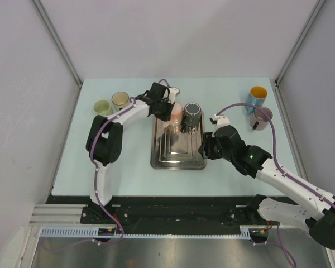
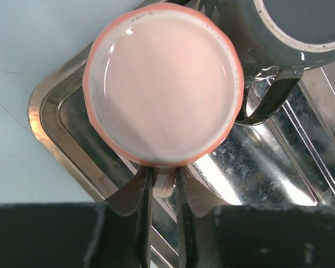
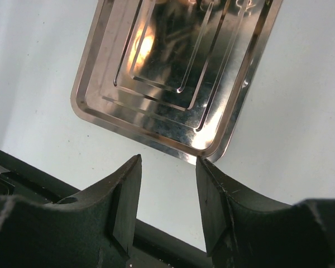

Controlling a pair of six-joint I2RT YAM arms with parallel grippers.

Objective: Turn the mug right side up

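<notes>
A pink mug (image 1: pixel 176 113) stands bottom up at the far end of the steel tray (image 1: pixel 176 159). In the left wrist view its pale base (image 2: pixel 164 84) faces the camera. My left gripper (image 1: pixel 170 108) is shut on the mug's handle (image 2: pixel 163 185), which sits between the fingertips. A dark grey mug (image 1: pixel 191 114) stands bottom up right beside it, its handle (image 2: pixel 271 100) pointing into the tray. My right gripper (image 1: pixel 204 146) is open and empty, well above the table at the tray's near right corner (image 3: pixel 212 151).
A green mug (image 1: pixel 102 107) and a cream mug (image 1: pixel 120 100) stand upright at the far left. A blue mug (image 1: pixel 257 96) and a purple mug (image 1: pixel 261 118) stand upright at the far right. Walls enclose the table on three sides.
</notes>
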